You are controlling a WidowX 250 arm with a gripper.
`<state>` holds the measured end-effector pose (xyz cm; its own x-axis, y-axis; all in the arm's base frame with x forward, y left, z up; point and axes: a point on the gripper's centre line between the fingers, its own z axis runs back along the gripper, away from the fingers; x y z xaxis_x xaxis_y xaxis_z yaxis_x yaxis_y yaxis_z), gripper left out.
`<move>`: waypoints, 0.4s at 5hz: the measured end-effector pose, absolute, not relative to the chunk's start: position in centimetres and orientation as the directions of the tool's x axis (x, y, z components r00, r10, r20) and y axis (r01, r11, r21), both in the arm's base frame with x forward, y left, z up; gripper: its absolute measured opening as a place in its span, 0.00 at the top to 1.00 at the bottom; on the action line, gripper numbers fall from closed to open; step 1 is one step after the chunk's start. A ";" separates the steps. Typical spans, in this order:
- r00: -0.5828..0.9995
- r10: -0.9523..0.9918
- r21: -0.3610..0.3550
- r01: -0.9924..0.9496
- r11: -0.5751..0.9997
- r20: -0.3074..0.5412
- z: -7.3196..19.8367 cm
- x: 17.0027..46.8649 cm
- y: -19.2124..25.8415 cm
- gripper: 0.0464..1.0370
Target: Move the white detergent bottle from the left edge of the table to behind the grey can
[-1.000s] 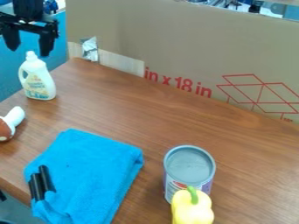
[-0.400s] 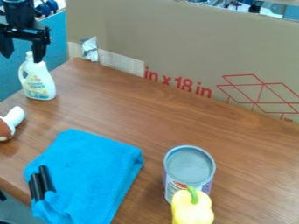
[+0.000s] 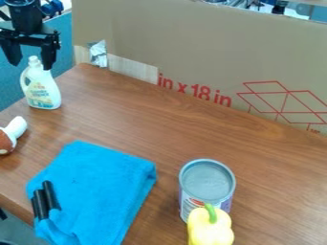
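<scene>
Robot's gripper (image 3: 31,66) hangs at upper L of view, pointing down, w/ its fingers (image 3: 48,53) spread wide & nothing gripped btwn them. Right below is a detergent bottle (image 3: 42,91), upright at the far L part of the table (image 3: 166,129): white body, side handle, pale yellow label low on the front. Its cap shows in the gap btwn the fingertips, one tip overlapping the bottle's shoulder in view; can't tell if they touch.

Nearer the cam, at the L edge, a brown-&-white toy (image 3: 14,129) lies partly cut off. Blue towel (image 3: 105,182) is folded flat nr the table's front L edge, w/ two black rods (image 3: 45,200) side by side on its L part. To the R, well apart from the bottle, a metal can (image 3: 207,182) stands upright, grey end up; a yellow bell pepper (image 3: 212,230) w/ green stem is just in front, overlapping it in view. Cardboard (image 3: 191,43) w/ red print stands along the back, silver tape (image 3: 98,53) nr its L end.
</scene>
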<state>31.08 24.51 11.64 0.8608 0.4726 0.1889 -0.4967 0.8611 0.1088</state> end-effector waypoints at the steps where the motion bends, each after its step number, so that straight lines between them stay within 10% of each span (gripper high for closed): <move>1: 0.845 0.485 0.086 -0.513 0.854 0.225 11.2 31.3 24.8 0.09; 2: 0.820 0.517 0.051 -0.544 0.838 0.244 11.3 31.2 25.2 0.35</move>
